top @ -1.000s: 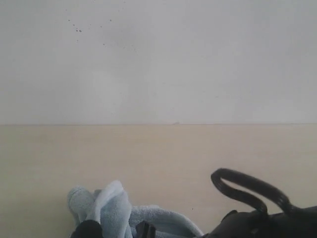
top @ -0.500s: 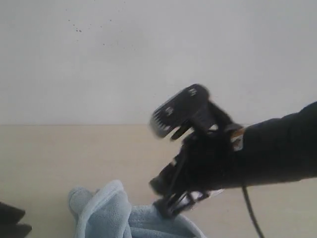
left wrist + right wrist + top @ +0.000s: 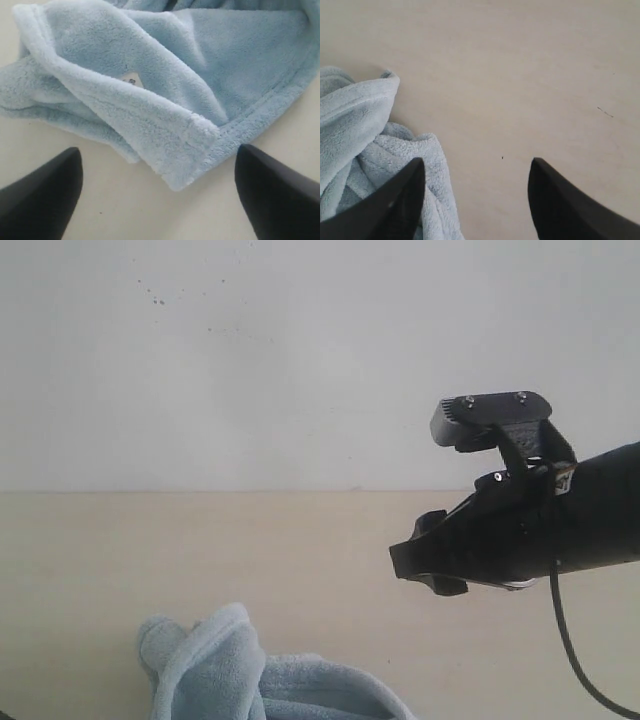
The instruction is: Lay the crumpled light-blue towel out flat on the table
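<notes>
towel (image 3: 150,100) bunched, near left on surface (image 3: 300,540) | left gripper (image 3: 157,150) wide over its corner, maybe to grab | right gripper (image 3: 477,161) wide, empty

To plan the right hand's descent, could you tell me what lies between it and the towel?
Only bare table, as the exterior view shows, between the right hand and the towel.

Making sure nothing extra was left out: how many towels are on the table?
1. The towel lies crumpled on the table, left of centre at the bottom of the exterior view, partly cut off by the frame; anything beyond that edge is hidden.
</notes>
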Controlling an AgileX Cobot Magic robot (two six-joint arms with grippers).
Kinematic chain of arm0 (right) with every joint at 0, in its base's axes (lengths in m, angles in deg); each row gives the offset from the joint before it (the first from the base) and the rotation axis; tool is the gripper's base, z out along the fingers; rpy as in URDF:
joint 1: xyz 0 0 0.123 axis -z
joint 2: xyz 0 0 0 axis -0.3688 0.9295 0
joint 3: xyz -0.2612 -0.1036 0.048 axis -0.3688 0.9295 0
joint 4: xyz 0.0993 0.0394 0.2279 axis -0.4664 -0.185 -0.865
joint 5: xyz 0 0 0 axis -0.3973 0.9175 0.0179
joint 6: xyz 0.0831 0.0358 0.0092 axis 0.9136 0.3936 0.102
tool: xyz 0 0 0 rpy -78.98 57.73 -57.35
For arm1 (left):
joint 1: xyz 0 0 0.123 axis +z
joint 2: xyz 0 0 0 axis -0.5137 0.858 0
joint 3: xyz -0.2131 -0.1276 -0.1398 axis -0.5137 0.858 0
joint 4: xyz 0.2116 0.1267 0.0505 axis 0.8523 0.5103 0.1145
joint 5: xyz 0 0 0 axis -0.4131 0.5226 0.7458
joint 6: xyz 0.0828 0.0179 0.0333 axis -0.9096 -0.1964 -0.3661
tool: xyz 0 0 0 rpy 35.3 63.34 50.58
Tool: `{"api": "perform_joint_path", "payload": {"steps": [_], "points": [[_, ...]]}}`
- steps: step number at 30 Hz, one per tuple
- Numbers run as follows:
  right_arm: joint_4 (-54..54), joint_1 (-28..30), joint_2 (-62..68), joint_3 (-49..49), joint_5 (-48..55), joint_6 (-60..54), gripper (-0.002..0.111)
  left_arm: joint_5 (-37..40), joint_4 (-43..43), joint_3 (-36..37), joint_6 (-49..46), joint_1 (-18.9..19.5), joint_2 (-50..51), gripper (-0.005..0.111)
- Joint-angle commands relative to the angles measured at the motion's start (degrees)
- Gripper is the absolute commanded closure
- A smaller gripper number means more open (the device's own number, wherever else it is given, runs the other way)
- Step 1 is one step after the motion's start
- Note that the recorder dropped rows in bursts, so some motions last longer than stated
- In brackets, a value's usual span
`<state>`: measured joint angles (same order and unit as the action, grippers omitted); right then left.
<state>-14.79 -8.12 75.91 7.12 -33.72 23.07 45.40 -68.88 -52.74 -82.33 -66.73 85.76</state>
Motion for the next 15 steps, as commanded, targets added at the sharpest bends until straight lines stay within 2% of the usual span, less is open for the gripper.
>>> {"api": "perform_joint_path", "payload": {"steps": [1, 3, 5, 11, 13, 15], "points": [[-0.3, 0.4, -0.4, -0.3, -1.7, 0.4, 0.050, -1.7, -6.4, 0.4, -12.3, -3.6, 5.4, 0.028], [-0.4, 0.4, -0.4, -0.3, -1.8, 0.3, 0.050, -6.1, -6.4, 0.4, -12.4, -7.0, 10.2, 0.028], [-0.4, 0.4, -0.4, -0.3, -1.8, 0.3, 0.050, -11.1, -5.8, -0.3, -12.3, -8.4, 14.3, 0.028], [-0.6, 0.4, -0.4, -0.3, -4.2, 0.4, 0.050, -16.2, -5.8, -0.8, -7.7, -8.4, 23.6, 0.028], [-0.6, 0.4, -0.4, -0.3, -3.8, 0.4, 0.050, -20.9, -5.8, -0.9, -7.7, -8.4, 26.7, 0.031], [-0.6, 0.4, -0.4, -0.3, -3.8, 0.4, 0.050, -25.6, -7.0, -0.9, -6.8, -8.4, 27.9, 0.039]]}}
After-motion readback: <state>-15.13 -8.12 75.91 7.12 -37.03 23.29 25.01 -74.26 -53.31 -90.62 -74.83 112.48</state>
